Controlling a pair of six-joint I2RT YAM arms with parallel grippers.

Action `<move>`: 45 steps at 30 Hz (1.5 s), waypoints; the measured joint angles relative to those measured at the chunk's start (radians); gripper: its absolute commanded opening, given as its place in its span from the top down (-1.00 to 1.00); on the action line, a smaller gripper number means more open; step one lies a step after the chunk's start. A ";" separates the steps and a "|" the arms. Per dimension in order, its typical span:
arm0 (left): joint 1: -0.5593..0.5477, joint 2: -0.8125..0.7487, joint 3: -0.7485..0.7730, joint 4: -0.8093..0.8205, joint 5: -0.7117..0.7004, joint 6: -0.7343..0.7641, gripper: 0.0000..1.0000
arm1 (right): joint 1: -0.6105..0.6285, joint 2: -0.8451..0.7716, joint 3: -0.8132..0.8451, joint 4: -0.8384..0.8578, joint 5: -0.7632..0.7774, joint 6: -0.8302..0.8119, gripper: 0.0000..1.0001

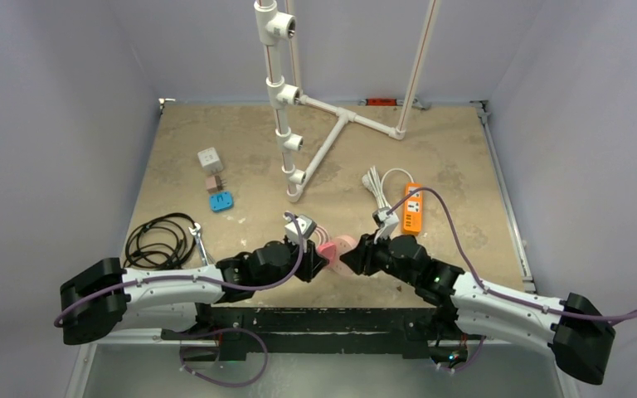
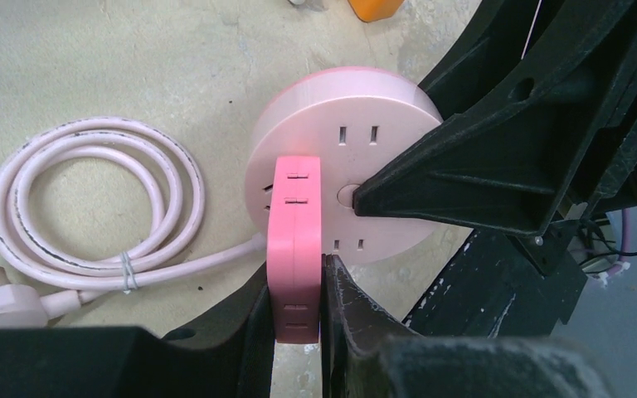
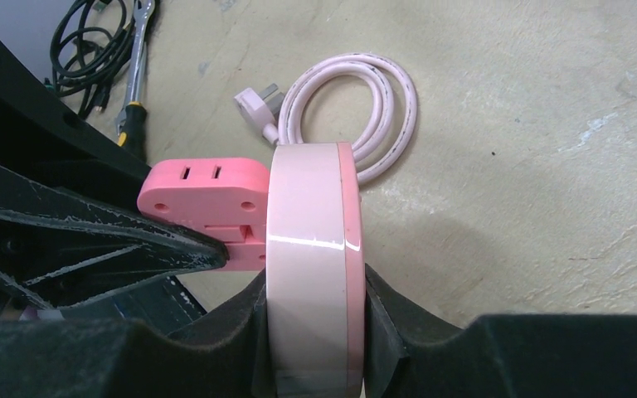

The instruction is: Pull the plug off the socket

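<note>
Near the front edge of the table [image 1: 216,124], between two arms: one round pink socket [image 1: 345,245] and one pink plug [image 1: 327,251], pressed together, no gap visible from above.

From the left wrist: plug [image 2: 296,224] standing on edge against the face of the socket [image 2: 340,141], pinched across its narrow sides by the two fingers [image 2: 344,311] of the left gripper [image 2: 297,319], closed tight on it. Two clear pairs of slots on the socket's face, others partly hidden.

From the right wrist: socket [image 3: 311,249] seen edge-on, clamped across its thickness by the right gripper [image 3: 311,332], both pads hard against the disc. Plug [image 3: 203,191] flush against the disc's left face, one pair of slots on its upper end.

Just beside the socket: one pale pink cord [image 2: 91,207], coiled and tied, held up off the table, with one pale pronged end [image 2: 0,305].

Farther back on the right: one orange power strip [image 1: 414,207] and one bundled white cable [image 1: 373,181].

On the left: one black cable coil [image 1: 159,240], one wrench [image 1: 201,245], and three small pieces in a row, namely white cube [image 1: 209,157], brownish block [image 1: 214,180] and blue piece [image 1: 221,201].

At the rear centre: one white pipe frame [image 1: 284,91].
</note>
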State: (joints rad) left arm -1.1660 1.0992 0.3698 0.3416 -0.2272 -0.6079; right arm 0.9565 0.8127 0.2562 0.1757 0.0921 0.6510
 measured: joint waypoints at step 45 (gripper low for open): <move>0.076 0.079 0.078 -0.065 0.066 -0.005 1.00 | 0.006 0.097 0.121 -0.162 0.101 0.053 1.00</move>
State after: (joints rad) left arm -1.0897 1.1786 0.4477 0.2768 -0.1612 -0.6128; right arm 0.9630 0.9096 0.3775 0.0139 0.1932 0.7040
